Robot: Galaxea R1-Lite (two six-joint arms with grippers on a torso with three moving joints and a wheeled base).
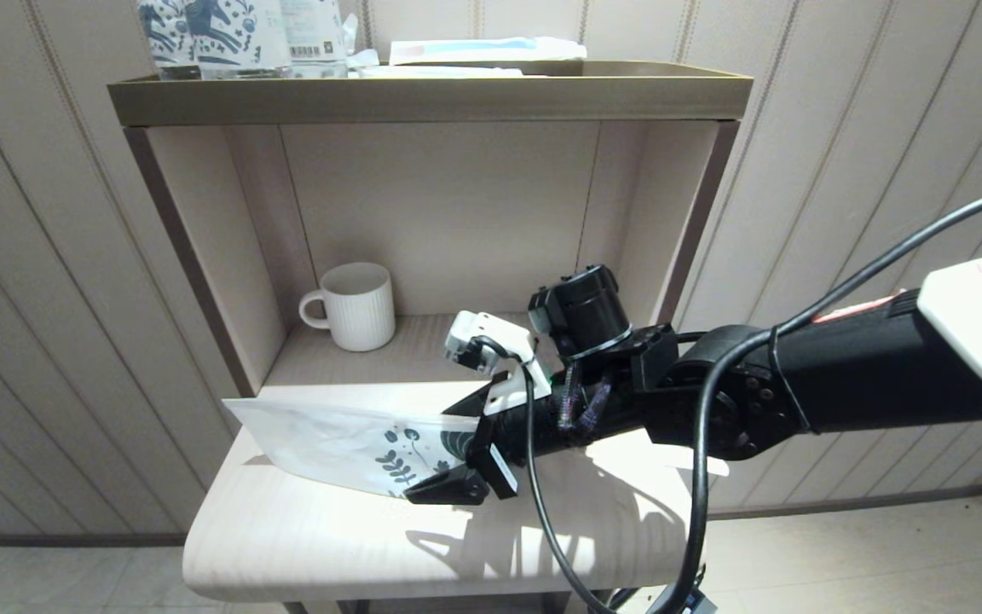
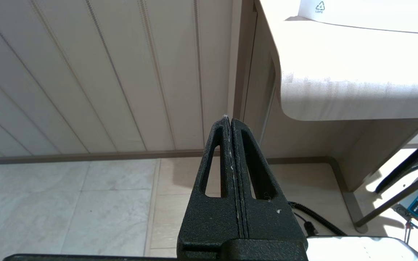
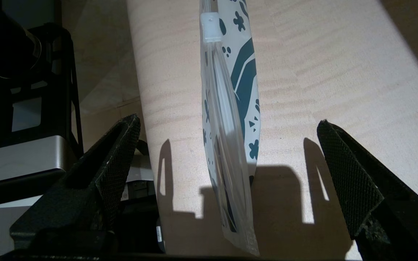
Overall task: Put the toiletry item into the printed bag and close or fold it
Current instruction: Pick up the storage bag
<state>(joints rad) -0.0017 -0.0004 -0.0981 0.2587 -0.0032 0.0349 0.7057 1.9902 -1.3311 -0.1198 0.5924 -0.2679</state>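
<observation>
My right gripper (image 3: 227, 152) stands wide open around the printed end of the flat white pouch with dark blue leaves and swirls, the printed bag (image 1: 346, 443), which lies on the pale wood-grain lower shelf (image 1: 303, 529) with that end toward me. From the wrist I see the bag edge-on, its clear zip strip (image 3: 218, 108) and small white slider (image 3: 209, 22) running between my two black textured fingers (image 3: 118, 145), neither of which touches it. The slim cream-white stick, the toiletry item, I cannot find anywhere (it may already sit inside the bag, but nothing shows it), so I judge I am at the closing step: lined up on the mouth of the bag, not yet gripping. The next move calls for bringing the fingers in squarely on the zip strip so the thin film does not buckle or slide off the shelf. My left gripper (image 2: 230, 121) hangs low beside the shelf unit, its fingers pressed together on nothing. A white ribbed mug (image 1: 356, 305) stands well behind the bag.
</observation>
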